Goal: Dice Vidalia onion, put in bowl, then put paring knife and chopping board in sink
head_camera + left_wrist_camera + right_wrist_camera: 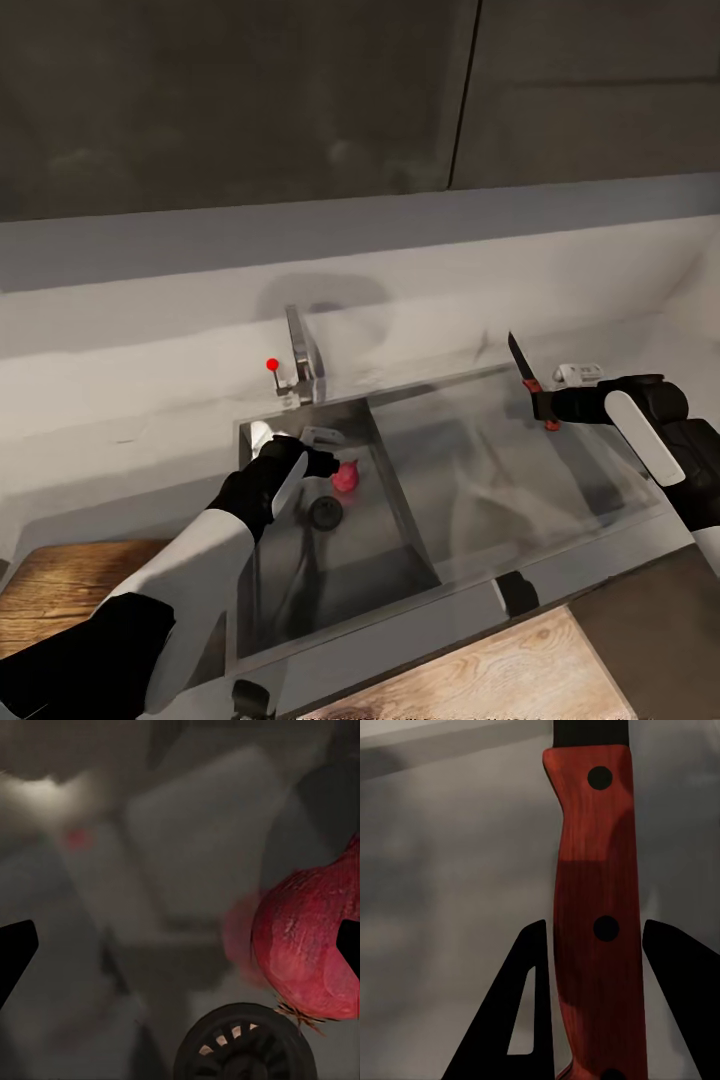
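Down inside the sink (400, 520), the left pincer (325, 465) hangs with its fingers spread apart and nothing between them. The onion (346, 476), reddish-skinned, sits on the basin floor just beyond the fingertips, close against one finger (349, 945) in the left wrist view, and the round drain (326, 512) lies right beside it. Off over the worktop (520, 450) next to the basin, the right pincer (545, 405) is clamped on the paring knife (519, 362), gripping its reddish riveted handle (596, 937) with the dark blade pointing up and away. Behind the left pincer stands the faucet (303, 362) with its red knob (271, 364).
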Motion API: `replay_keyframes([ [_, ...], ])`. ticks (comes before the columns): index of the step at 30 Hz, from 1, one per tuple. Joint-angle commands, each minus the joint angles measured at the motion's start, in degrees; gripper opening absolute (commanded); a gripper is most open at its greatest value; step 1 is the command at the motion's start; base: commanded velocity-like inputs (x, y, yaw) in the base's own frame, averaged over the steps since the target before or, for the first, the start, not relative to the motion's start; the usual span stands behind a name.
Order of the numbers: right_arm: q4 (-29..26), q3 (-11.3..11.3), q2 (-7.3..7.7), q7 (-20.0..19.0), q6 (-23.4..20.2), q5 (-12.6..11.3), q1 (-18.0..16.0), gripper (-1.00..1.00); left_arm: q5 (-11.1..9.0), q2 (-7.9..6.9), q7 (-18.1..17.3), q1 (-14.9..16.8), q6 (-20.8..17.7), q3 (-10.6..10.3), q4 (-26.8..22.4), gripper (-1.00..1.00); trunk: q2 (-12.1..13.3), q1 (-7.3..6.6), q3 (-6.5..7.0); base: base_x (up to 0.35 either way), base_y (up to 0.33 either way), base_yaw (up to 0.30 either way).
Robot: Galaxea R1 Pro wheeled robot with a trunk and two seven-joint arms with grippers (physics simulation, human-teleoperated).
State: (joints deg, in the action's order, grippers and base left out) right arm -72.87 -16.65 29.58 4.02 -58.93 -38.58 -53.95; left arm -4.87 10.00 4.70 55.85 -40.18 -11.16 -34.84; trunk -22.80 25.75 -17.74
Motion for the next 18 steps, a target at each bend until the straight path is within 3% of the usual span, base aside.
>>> replay_keyframes([
  [1,-0.06,-0.14,0.09,0.37,-0.13,-0.44,-0.07,-1.0,-0.58,0.0,0.49,0.05,-0.23,-0.16,-0.43,1.0,-0.12,0.03,-0.19,0.0,0.0,0.0],
  [8,-0.06,-0.14,0.07,0.37,-0.13,-0.44,-0.05,-1.0,-0.67,0.0,0.4,0.05,-0.25,-0.18,-1.94,1.0,-0.12,0.03,-0.54,0.0,0.0,-0.007],
  [18,-0.06,-0.04,0.08,0.37,-0.13,-0.44,-0.05,-1.0,-0.67,0.0,0.4,0.05,-0.25,-0.18,-1.92,1.0,-0.12,0.03,-0.57,0.0,0.0,-0.209],
])
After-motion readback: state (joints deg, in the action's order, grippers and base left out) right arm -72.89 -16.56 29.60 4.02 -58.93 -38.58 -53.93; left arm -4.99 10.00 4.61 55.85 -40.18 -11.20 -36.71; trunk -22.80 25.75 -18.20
